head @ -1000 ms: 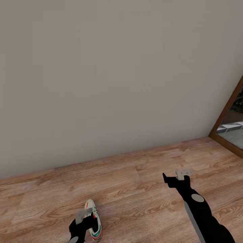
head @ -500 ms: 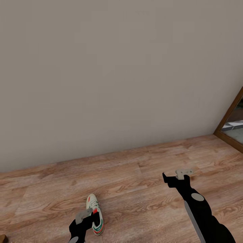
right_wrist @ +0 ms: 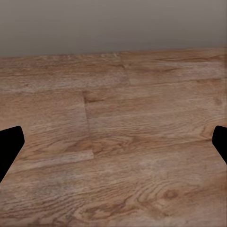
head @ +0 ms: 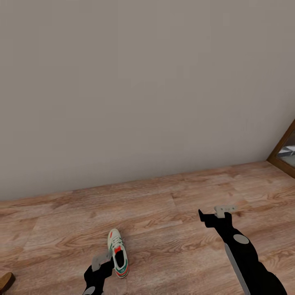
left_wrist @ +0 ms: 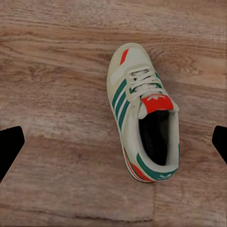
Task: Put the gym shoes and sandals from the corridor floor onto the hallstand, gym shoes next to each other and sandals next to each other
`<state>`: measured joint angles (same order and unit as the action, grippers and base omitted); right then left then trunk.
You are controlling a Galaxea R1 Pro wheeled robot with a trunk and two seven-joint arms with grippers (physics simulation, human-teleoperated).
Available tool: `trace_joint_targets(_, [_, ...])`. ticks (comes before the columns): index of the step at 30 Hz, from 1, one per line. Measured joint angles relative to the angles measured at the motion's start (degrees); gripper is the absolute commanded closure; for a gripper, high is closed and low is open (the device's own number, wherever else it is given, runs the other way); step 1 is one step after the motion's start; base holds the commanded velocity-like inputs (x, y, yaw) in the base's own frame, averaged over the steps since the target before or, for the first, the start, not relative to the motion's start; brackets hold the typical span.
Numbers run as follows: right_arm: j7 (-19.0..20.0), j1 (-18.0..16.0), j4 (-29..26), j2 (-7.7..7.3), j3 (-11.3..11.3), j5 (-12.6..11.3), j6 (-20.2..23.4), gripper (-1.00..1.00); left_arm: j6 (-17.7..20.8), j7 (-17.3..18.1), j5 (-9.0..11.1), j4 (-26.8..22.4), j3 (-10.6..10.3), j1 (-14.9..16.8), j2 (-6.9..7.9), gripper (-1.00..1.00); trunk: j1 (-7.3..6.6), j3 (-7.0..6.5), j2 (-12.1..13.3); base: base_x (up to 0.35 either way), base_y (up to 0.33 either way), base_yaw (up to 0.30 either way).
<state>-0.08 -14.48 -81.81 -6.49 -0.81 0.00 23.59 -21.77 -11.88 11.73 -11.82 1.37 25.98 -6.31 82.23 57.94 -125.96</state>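
1. one gym shoe (head: 117,254) lies flat on the wood floor (head: 172,229), toe toward the wall.
2. the left claw (left_wrist: 113,142) hangs above it, fingers spread wide, likely lining up a grab.
3. the right claw (right_wrist: 113,142), also apart, holds nothing over bare planks.

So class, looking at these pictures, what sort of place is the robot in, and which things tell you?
Probably an indoor corridor or hallway: light-brown wood-grain plank floor meets a plain beige wall, a brown wooden frame stands at the edge, and a white lace-up sneaker with green stripes lies on the floor.
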Motion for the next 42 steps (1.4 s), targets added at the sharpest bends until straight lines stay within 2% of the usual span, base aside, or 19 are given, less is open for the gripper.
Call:
trace_joint_targets(12, [0.0,0.0,-0.18,0.06,0.12,-0.05,0.12,-1.0,0.0,0.01,0.01,-0.16,0.01,0.0,-0.05,-1.0,2.64,3.25,-4.81,0.0,0.0,0.089])
trace_joint_targets(26, [0.0,0.0,-0.2,0.09,0.11,-0.05,0.07,-1.0,0.0,0.02,0.04,-0.25,0.01,0.01,0.0,-1.0,2.64,4.37,-4.83,0.0,0.0,0.055])
trace_joint_targets(42, [0.0,0.01,-0.21,0.09,-0.05,-0.01,0.11,-1.0,-0.01,0.02,0.04,-0.25,0.01,0.01,0.01,-1.0,2.64,4.55,-4.83,0.0,0.0,-0.016])
